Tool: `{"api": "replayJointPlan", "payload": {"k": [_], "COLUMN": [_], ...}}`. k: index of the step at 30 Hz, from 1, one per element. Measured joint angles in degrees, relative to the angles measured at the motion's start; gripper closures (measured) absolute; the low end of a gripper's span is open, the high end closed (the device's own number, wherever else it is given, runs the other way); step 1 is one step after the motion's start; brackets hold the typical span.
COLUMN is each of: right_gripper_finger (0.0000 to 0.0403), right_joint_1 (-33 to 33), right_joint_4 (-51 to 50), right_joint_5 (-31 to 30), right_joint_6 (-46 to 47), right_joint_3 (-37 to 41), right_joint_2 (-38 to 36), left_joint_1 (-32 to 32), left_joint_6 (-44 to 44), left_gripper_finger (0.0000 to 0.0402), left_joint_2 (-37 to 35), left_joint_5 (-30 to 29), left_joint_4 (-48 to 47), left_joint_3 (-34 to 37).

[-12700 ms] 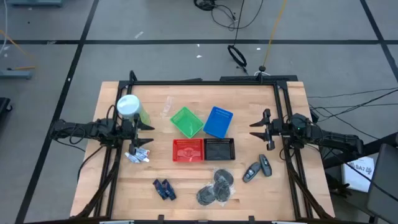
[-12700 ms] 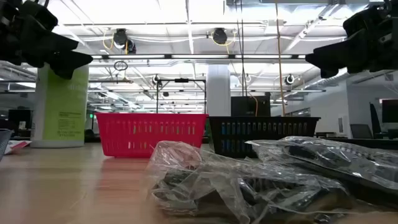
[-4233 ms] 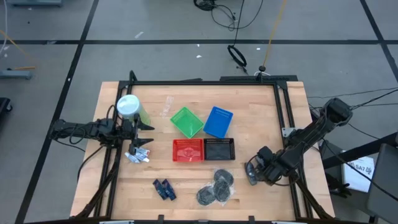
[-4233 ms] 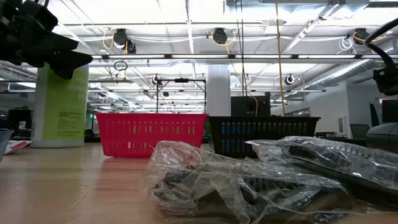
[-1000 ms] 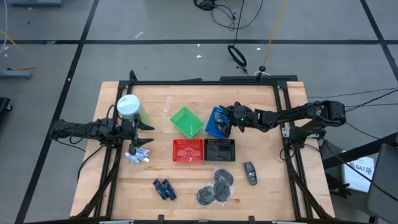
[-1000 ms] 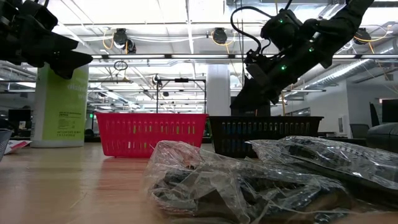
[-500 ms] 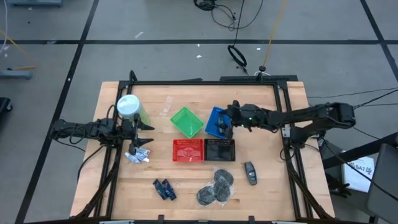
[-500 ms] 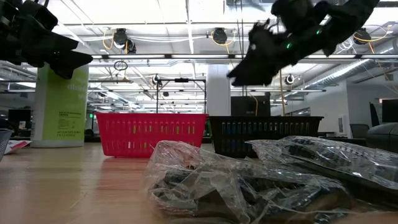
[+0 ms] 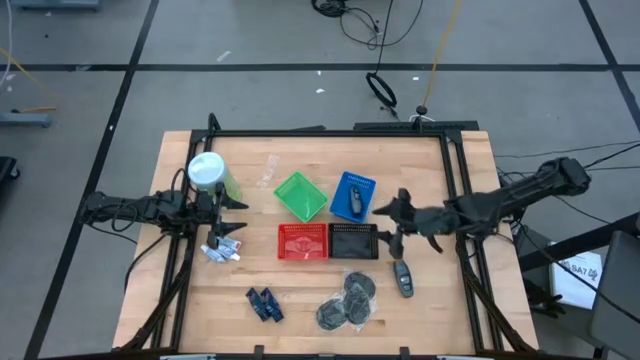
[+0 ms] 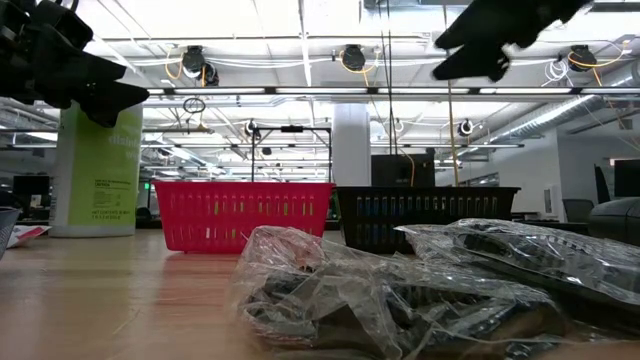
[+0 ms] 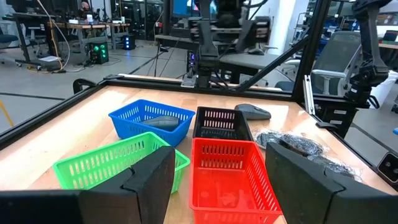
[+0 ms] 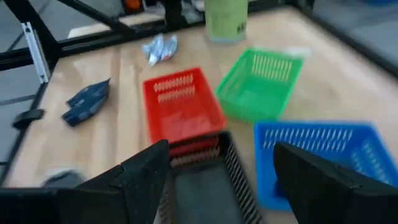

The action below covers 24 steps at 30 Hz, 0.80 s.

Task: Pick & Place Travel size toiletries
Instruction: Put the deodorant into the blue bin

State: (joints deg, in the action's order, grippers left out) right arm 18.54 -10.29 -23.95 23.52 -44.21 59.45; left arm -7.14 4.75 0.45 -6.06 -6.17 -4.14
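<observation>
Right gripper (image 9: 398, 223) jaws apart, empty, hovering just right of black basket (image 9: 353, 240). One dark grey piece (image 9: 356, 199) in blue basket (image 9: 350, 195) (up-left of it), another (image 9: 403, 278) on table directly below. Left gripper (image 9: 232, 216) parked wide, beside whitish tubes (image 9: 222, 249).

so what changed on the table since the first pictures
The right tool took one of the two dark grey pieces from the table's right side, let it go in the blue basket, where it now lies, then pulled back, open, above the black basket. The other grey piece shifted slightly. The left tool, the other baskets and toiletries stayed put.
</observation>
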Motion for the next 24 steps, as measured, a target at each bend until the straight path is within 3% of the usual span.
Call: {"api": "replayJointPlan", "payload": {"k": [5,12,16,24], "right_gripper_finger": [0.0133,0.0133,0.0133,0.0133], "right_joint_1": [6.92,9.74,11.09,11.67], "right_joint_4": [-20.52,-39.43,-39.12,-29.62], "right_joint_5": [2.39,20.67,25.12,26.10], "right_joint_6": [18.98,45.54,51.23,52.38], "right_joint_3": [-8.25,-10.16,-8.39,-5.24], "right_joint_2": [3.51,7.69,10.77,20.36], "left_joint_1": [-0.01,0.00,0.01,0.00], "left_joint_6": [0.00,0.00,0.02,0.00], "left_gripper_finger": [0.0153,0.0153,0.0153,0.0153], "left_joint_2": [0.00,0.01,0.00,0.02], "left_joint_5": [-0.01,-0.01,-0.01,-0.01], "left_joint_4": [0.00,0.00,0.00,0.00], "left_joint_3": [0.00,0.01,0.00,0.02]}}
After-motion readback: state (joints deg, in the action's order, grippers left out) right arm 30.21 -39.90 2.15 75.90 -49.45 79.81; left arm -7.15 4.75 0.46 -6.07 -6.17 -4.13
